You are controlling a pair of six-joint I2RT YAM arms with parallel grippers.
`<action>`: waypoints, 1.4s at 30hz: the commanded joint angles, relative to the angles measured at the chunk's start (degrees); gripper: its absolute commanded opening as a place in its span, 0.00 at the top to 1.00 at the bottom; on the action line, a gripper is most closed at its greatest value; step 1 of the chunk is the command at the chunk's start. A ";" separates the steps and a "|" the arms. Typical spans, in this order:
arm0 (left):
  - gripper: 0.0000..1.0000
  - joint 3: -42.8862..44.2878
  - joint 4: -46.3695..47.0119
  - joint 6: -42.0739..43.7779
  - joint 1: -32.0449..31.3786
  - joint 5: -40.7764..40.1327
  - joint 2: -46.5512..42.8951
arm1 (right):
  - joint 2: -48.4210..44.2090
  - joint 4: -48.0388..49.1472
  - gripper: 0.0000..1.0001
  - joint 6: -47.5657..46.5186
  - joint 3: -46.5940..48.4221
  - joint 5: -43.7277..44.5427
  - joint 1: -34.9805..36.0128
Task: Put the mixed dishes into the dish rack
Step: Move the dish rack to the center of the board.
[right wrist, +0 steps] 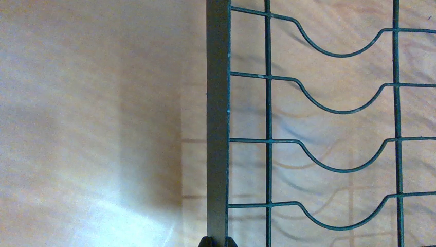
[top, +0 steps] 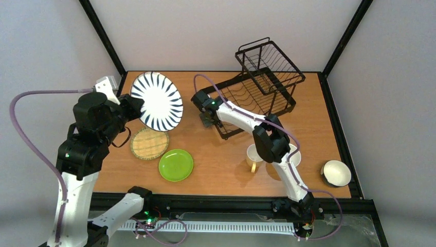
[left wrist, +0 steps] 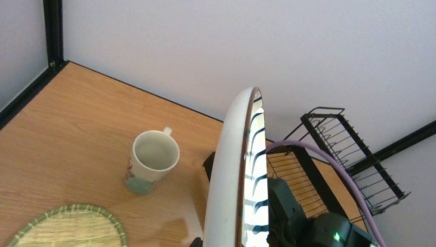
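The striped plate (top: 157, 100) is gripped on edge by the left hand (top: 135, 107) above the far-left corner of the counter (top: 216, 157). The rim of the rack (top: 224, 135) seems pinched by the right hand (right wrist: 216, 241). Next, edge-first slotting is called for.

The black wire dish rack (top: 255, 90) stands far and right of centre on the wooden bench (top: 221, 170), its basket section behind its flat tray. Left of the rack, the black-and-white striped round plate (top: 157, 100) stands on edge above the bench, held in the left arm's fingers (top: 136, 105). The round woven bamboo plate (top: 149, 143) lies left of the rack and nearer. The lime-green round plate (top: 176, 164) lies just beside it, nearer still. The pale ceramic mug (top: 252, 157) stands before the rack. The small pale bowl (top: 335, 172) sits before the rack and to its right. The right arm's fingers (right wrist: 208, 242) pinch the bar on the rack's left side.
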 commanded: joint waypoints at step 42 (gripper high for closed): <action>1.00 13.63 3.57 4.39 -0.38 -6.78 1.13 | -26.54 7.52 0.98 -6.90 -32.72 13.62 22.36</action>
